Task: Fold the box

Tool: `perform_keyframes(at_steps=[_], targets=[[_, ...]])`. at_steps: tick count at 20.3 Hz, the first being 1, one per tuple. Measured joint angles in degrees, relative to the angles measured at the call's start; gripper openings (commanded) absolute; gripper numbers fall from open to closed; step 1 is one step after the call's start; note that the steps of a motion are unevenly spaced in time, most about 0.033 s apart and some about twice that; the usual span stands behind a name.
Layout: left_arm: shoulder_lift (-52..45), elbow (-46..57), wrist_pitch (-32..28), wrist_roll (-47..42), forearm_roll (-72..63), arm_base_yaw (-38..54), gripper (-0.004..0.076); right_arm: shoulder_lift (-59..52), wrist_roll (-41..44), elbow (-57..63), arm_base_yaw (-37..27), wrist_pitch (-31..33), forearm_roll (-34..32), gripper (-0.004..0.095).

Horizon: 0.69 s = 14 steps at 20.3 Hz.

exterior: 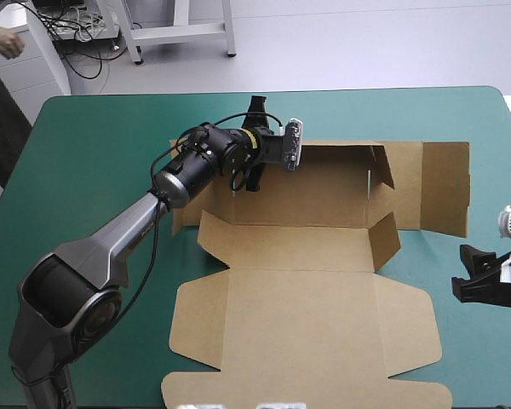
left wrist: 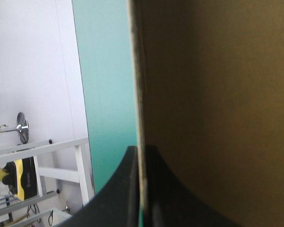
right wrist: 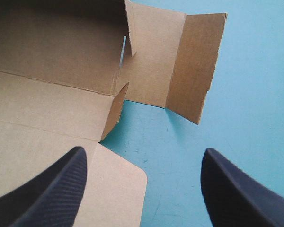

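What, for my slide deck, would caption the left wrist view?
Left gripper shut on the box edge, teal-green cover beyond.

The brown box [exterior: 307,315] lies opened out on the teal-green bench [exterior: 94,136], its lid panel flat toward the near edge, its far wall standing and a flap raised at the right. The left pincer [exterior: 255,145] straddles that wall's left end. The right pincer [exterior: 477,274] hovers near the bench's right edge, black fingers parted, clear of the board.
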Motion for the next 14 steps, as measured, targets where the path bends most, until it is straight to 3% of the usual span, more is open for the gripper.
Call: perform_keyframes(at_steps=[10,14], targets=[[-14.6,22.1,-10.7,-29.8,27.4,-7.2,-0.0032,1.6,1.2,0.1,0.0,0.0,-0.5,0.063],[-17.7,29.0,-9.2,-53.4,50.7,-11.6,-0.0032,3.8,1.4,0.1,0.0,0.0,-0.6,0.063]])
